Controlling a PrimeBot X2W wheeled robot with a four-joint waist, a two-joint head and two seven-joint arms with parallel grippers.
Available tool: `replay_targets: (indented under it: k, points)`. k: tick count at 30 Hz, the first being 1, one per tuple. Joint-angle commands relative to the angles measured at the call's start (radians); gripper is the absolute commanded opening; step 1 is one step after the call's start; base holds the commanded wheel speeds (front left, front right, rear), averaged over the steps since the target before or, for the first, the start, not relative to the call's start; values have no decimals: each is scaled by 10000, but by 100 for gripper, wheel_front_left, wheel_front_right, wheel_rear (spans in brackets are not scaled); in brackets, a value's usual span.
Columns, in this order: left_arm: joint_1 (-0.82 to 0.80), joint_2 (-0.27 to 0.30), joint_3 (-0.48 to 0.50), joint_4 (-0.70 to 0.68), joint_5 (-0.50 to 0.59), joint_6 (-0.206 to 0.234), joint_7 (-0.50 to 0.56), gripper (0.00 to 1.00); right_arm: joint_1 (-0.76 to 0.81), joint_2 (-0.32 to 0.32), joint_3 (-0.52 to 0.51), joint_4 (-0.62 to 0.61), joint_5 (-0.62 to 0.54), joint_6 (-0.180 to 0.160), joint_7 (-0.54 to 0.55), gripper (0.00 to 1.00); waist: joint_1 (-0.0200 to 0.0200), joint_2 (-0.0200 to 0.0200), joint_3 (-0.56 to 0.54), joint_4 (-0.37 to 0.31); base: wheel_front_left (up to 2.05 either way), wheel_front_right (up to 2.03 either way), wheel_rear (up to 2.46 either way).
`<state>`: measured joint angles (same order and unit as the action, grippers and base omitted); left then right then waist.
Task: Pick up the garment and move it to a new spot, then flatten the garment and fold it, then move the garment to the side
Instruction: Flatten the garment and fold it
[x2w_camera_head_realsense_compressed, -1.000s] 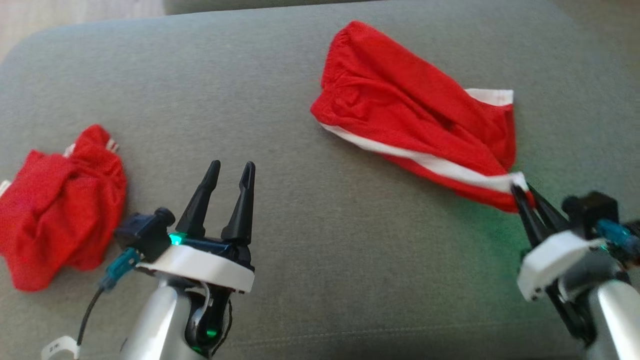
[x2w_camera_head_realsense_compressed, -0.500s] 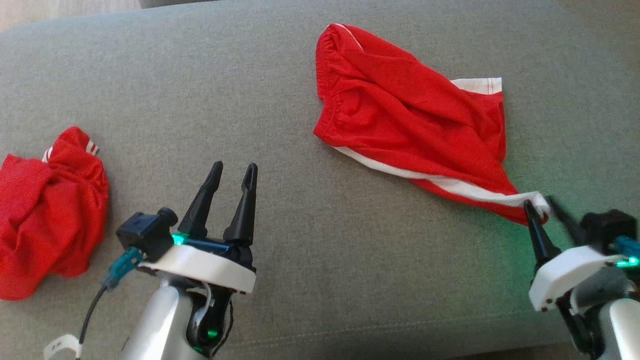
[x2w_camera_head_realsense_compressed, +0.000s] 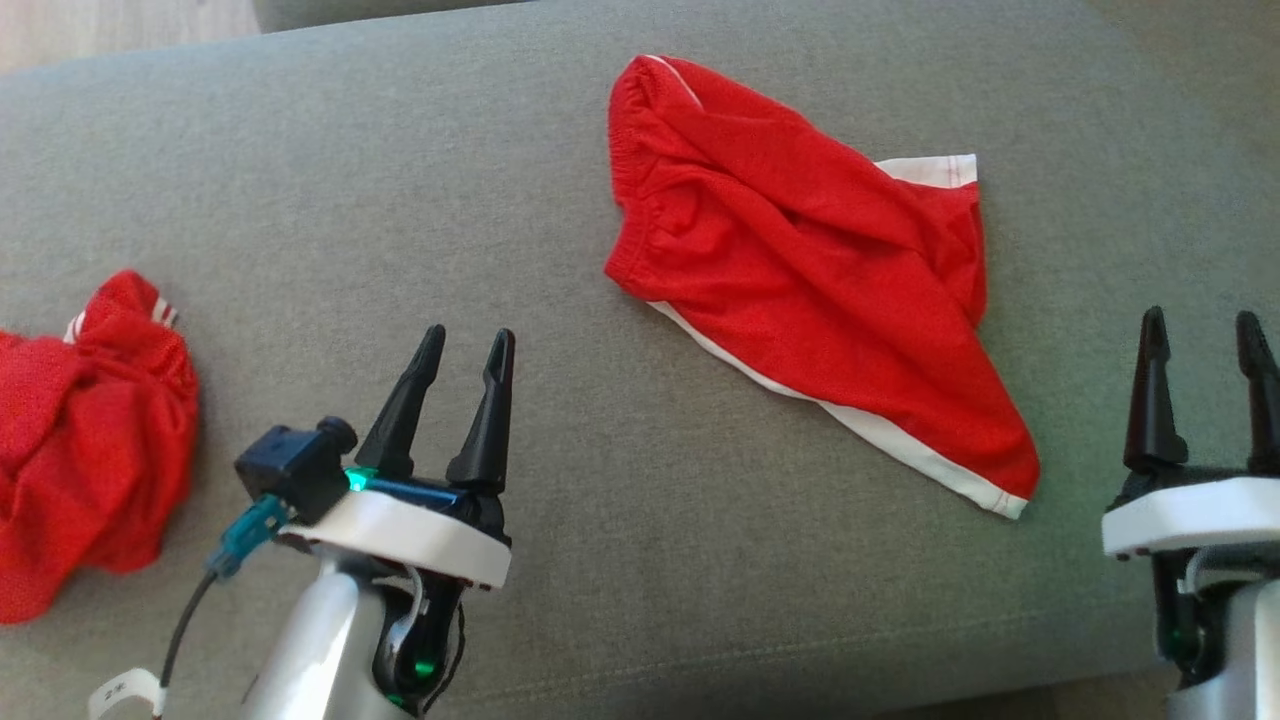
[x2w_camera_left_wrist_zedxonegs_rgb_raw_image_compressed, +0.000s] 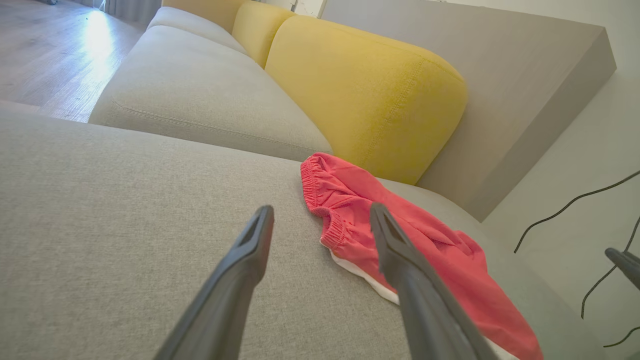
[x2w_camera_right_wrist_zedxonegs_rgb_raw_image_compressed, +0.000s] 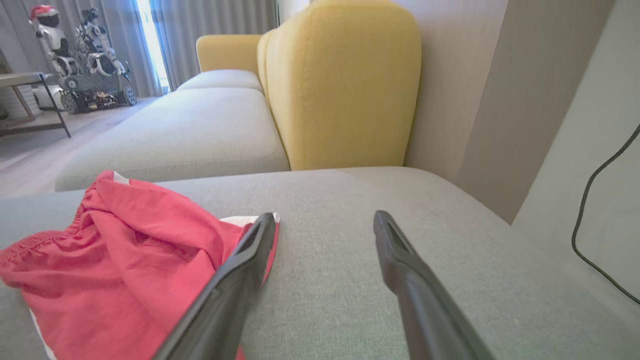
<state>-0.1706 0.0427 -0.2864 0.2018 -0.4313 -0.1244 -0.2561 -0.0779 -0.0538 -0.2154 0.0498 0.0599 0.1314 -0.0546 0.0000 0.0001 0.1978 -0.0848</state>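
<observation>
Red shorts with white trim (x2w_camera_head_realsense_compressed: 800, 290) lie spread and rumpled on the grey couch cushion (x2w_camera_head_realsense_compressed: 560, 180), waistband at the far left, a hem corner pointing near right. They show as well in the left wrist view (x2w_camera_left_wrist_zedxonegs_rgb_raw_image_compressed: 415, 245) and the right wrist view (x2w_camera_right_wrist_zedxonegs_rgb_raw_image_compressed: 120, 270). My right gripper (x2w_camera_head_realsense_compressed: 1200, 330) stands open to the right of the hem corner, apart from the cloth, nothing between its fingers. My left gripper (x2w_camera_head_realsense_compressed: 468, 345) is open and empty, hovering left of the shorts over bare cushion.
A second crumpled red garment (x2w_camera_head_realsense_compressed: 80, 450) lies at the cushion's left end. Yellow back cushions (x2w_camera_left_wrist_zedxonegs_rgb_raw_image_compressed: 370, 95) and a beige wall panel (x2w_camera_left_wrist_zedxonegs_rgb_raw_image_compressed: 500, 100) stand behind the couch. The cushion's front edge runs just below both grippers. Cables (x2w_camera_right_wrist_zedxonegs_rgb_raw_image_compressed: 595, 200) hang at the right.
My right gripper let go of the shorts' hem corner, opened and drew back to the right. The corner dropped flat onto the cushion. The head camera shifted; the left arm stayed put.
</observation>
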Motion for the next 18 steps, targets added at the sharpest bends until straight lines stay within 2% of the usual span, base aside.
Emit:
replay_targets:
  k: [1,6,12,18]
  points:
    - [-471,76,259,-217,123,-59,-57,100,-260,-7,185,-283,-61,-7,-242,100,0,-1,22,-75,0,0,0]
    - [-853,130,-221,458,396,-61,-57,100,-384,31,524,206,444,-7,-1059,100,0,-1,261,-482,0,0,0]
    - [-2139,801,-1070,2555,848,-62,-57,100,-594,33,831,497,644,-7,-1363,100,0,-1,619,-1002,0,0,0]
    - [-3330,1046,-1639,3914,792,-62,-57,100,-775,34,791,580,770,-7,-1580,100,0,-1,979,-1492,0,0,0]
